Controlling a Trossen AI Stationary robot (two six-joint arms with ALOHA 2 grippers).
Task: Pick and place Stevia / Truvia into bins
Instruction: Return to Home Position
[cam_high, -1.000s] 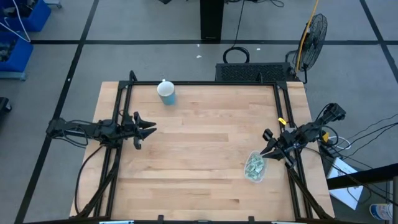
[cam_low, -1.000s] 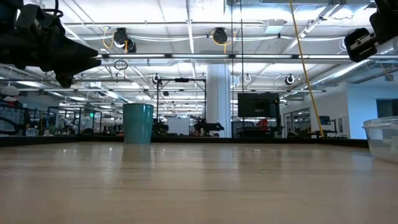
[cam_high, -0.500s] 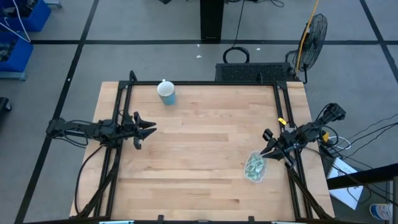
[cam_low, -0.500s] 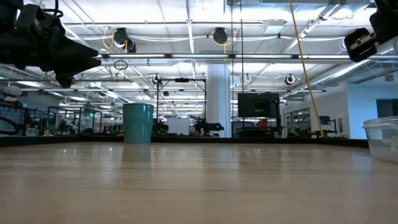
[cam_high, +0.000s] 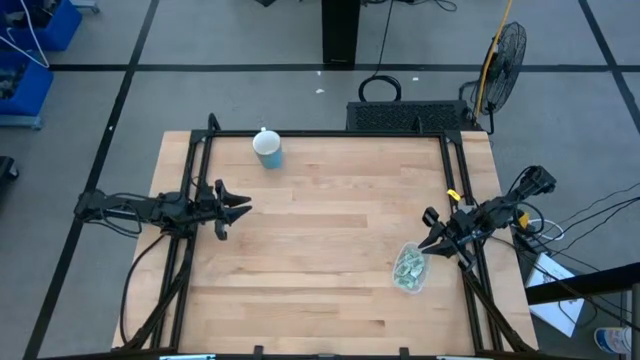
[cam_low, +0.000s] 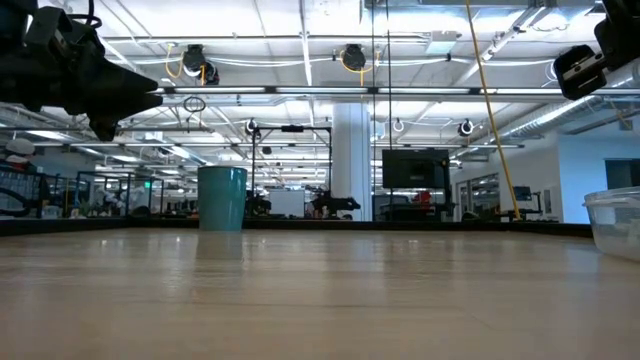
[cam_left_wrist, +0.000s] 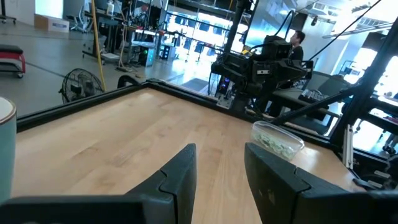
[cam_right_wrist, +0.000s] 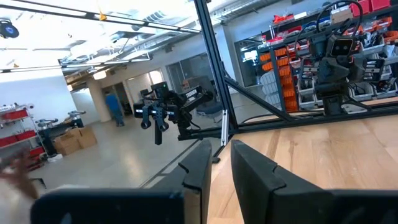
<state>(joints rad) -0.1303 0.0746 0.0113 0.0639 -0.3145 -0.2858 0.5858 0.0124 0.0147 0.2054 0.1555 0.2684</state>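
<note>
The Stevia sachets (cam_high: 408, 267) lie as a pale green and white heap inside the clear plastic cup (cam_high: 411, 270), which stands on its base near the table's right edge. The left wrist view shows the cup (cam_left_wrist: 277, 138) with the sachets far ahead. The low view catches only the cup's wall (cam_low: 615, 222) at its right edge. My right gripper (cam_high: 426, 236) hovers just beside the cup, toward the far right, open with a narrow gap (cam_right_wrist: 221, 163). My left gripper (cam_high: 243, 208) hangs open above the table's left side (cam_left_wrist: 220, 167), far from the cup. I see no sachets on the bare wood.
A light blue cup with a white top (cam_high: 268, 148) stands near the far edge, left of centre, and is also in the low view (cam_low: 222, 198). Black frame rails (cam_high: 197, 160) run along the table's left and right sides. Bare wood (cam_high: 330, 220) lies between the arms. People stand in the room beyond.
</note>
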